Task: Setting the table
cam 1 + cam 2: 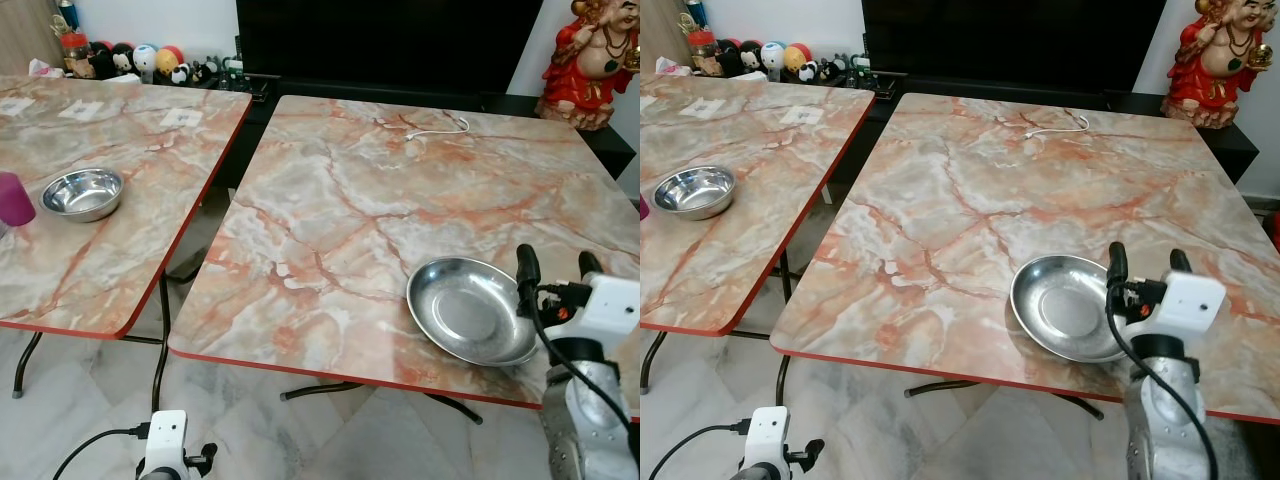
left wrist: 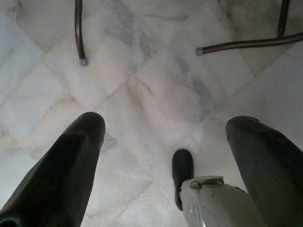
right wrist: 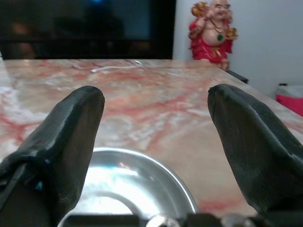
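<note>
Pale marble floor tiles (image 2: 142, 94) below, left end effector (image 2: 161, 142) hanging idle, fingers wide apart. Right end effector (image 1: 1143, 262) spread wide, empty, at the near right rim of the shallow round steel dish (image 1: 1065, 305) on the near edge of the marble-patterned bench (image 1: 1040, 180). Probably light, rigid, slippery; best pinched at the thin rim. Farther left, small steel bowl (image 1: 83, 193); beyond, white cable (image 1: 435, 128).
</note>
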Robot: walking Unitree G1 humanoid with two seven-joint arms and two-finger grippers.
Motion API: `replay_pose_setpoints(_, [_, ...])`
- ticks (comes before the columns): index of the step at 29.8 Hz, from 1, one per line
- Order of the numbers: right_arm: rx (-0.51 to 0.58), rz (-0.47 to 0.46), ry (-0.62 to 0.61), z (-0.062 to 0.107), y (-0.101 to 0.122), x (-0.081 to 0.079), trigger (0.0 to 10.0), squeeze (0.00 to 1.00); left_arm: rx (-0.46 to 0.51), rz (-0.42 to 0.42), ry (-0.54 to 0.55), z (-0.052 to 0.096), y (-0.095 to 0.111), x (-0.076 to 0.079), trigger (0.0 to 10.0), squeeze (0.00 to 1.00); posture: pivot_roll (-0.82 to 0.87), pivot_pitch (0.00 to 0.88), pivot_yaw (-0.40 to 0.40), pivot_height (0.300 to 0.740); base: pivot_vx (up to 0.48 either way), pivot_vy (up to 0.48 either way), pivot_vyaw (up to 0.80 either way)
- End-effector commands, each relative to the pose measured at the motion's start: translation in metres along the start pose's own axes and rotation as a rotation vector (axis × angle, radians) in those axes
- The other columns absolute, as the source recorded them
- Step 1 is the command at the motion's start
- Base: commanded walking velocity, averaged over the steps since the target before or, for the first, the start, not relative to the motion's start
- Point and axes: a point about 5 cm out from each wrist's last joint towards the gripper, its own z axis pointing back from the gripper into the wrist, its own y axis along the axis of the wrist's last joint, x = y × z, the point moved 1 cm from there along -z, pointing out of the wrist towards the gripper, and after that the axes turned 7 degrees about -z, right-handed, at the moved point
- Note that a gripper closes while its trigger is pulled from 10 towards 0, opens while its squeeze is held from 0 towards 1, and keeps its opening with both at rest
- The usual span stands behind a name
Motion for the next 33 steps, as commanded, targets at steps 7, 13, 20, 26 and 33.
replay_pose_setpoints(7, [0.001,-0.007,-0.016,0.006,-0.012,-0.008,10.0,0.0,-0.033,-0.036,-0.014,0.002,-0.007,-0.004,10.0,0.0,0.06,0.0,-0.011,0.74,0.0,0.0,0.0])
replay_pose_setpoints(13, [0.022,0.001,-0.033,0.01,-0.013,-0.005,10.0,0.0,-0.045,-0.046,-0.015,0.002,-0.008,-0.005,10.0,0.0,0.05,0.0,-0.001,0.74,0.0,0.349,0.0])
replay_pose_setpoints(20, [0.04,0.003,-0.025,0.006,-0.01,-0.008,10.0,0.0,-0.063,-0.037,-0.001,0.004,-0.013,-0.009,10.0,0.0,0.06,0.0,-0.009,0.74,0.0,0.48,0.0])
replay_pose_setpoints(26, [0.037,0.002,-0.016,0.003,-0.012,-0.012,10.0,0.0,-0.066,-0.029,0.009,0.004,-0.014,-0.01,10.0,0.0,0.07,0.0,-0.015,0.74,0.0,0.48,0.0])
replay_pose_setpoints(33, [0.04,0.014,-0.004,0.001,-0.01,-0.013,10.0,0.0,-0.065,-0.024,0.01,0.004,-0.014,-0.008,10.0,0.0,0.07,0.016,-0.019,0.74,0.0,0.48,0.0])
